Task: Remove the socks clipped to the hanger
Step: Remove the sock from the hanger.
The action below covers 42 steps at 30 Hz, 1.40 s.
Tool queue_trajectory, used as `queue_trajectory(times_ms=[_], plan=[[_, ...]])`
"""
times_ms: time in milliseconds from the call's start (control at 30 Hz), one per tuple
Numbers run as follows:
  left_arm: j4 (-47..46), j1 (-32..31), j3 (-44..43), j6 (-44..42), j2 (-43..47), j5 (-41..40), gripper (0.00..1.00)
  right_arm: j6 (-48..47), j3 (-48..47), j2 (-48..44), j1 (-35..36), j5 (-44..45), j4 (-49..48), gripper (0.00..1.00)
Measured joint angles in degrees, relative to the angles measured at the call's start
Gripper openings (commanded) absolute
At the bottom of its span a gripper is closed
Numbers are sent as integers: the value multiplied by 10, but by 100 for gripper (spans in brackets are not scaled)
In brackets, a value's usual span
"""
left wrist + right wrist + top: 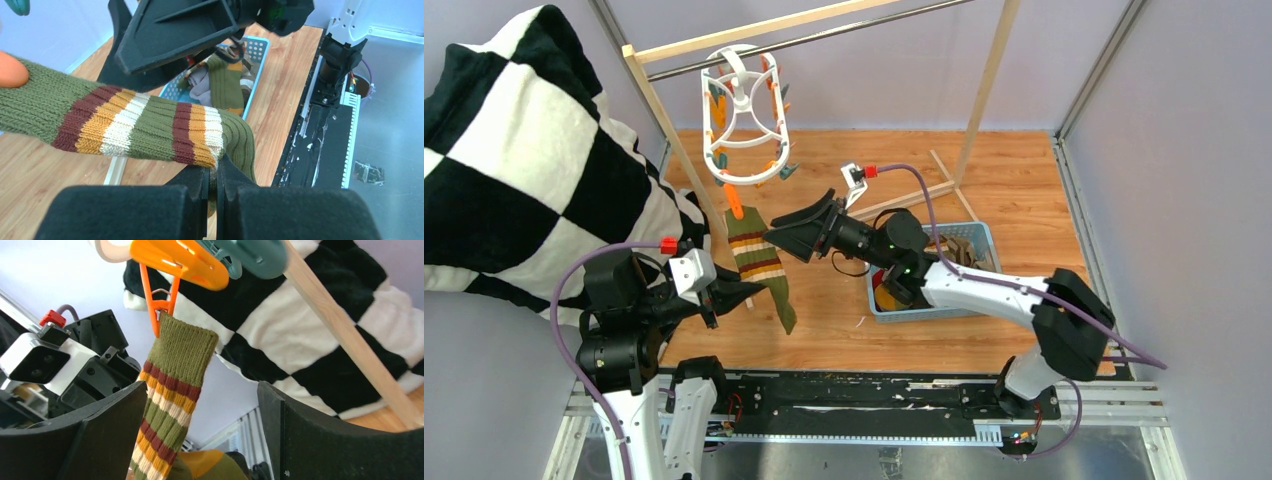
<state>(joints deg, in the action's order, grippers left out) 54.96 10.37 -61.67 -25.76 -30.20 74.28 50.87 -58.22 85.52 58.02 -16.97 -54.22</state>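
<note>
Lying heaped in blue basket (258,60): socks (225,82) (olive, grey).

At centre left of the top view, the striped sock (759,262) is boxed in: the left gripper (744,298) pinches it from the left and the right gripper's (779,240) spread jaws flank it from the right. The checkered blanket (514,150) and rack post (676,140) crowd the left. Bare floor (824,330) lies open at lower centre, between sock and blue basket (914,313).

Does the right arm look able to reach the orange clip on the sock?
Probably yes: the right end effector is open, facing the sock, and the clip sits just above, nothing in between. The left end effector grips lower down.
</note>
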Motion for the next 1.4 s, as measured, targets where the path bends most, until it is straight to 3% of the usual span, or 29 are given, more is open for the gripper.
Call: queue_trajectory(times_ms=[267,767,1233,1300,1400], plan=[[0,0,0,0,1,3,0,117,-63,123,2,-11,-189,87],[0,0,-1,0,3,3,0,203,-199,195,2,-26,-269,68],[0,0,-4,0,4,2,0,235,-202,212,2,-28,-277,28],[0,0,-4,0,4,2,0,236,-205,212,3,-25,-276,20],[0,0,-4,0,5,2,0,237,-211,212,3,-19,-276,1]])
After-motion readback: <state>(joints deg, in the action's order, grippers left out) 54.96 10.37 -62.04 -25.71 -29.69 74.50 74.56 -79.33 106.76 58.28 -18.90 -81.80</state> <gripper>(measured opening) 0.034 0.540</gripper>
